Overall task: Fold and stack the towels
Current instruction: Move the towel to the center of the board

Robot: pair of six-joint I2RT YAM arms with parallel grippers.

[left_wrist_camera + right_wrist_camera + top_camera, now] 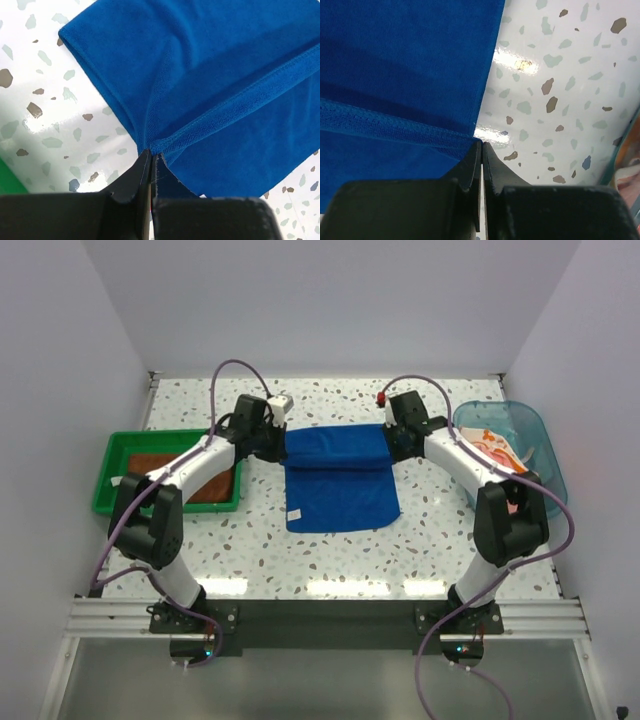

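- Blue towel (340, 490): lies at the middle of the speckled tabletop (260, 550), between the two arms. Its far part is doubled over toward the near side, with a hemmed edge running across the cloth.
- Left fingers (131, 182): pressed together, clamped on the left corner of the doubled-over layer.
- Right fingers (497, 172): pressed together, clamped on the right corner of the same hem.
- Green tray (105, 480): left of the towel, apart from it. It holds a rust-brown towel (165, 455), which the left arm crosses and partly hides.
- Clear blue tub (540, 425): at the right edge, holding a flowered orange towel (495, 445). The right arm passes over its near-left side.
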